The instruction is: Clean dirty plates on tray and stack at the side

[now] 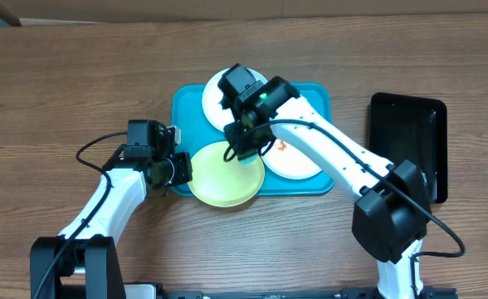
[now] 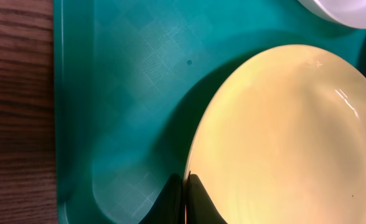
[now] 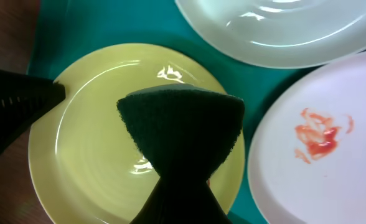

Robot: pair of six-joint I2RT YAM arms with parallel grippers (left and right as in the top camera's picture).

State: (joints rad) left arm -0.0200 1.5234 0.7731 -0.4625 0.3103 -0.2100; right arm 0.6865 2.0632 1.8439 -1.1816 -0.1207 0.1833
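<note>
Now the wiping step is in hand: the left gripper (image 1: 180,169) pinches the yellow-green plate (image 1: 217,181) by its rim at the near-left corner of the tray (image 1: 187,116); the right gripper (image 1: 244,149), clamped on a dark sponge (image 3: 182,124), hovers above. Next: press down, scrub.

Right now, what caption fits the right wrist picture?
A dark sponge held over the yellow plate, beside a red-smeared white plate.

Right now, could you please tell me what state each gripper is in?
Left gripper: closed on the rim of the yellow plate.
Right gripper: closed, holding the sponge.
</note>
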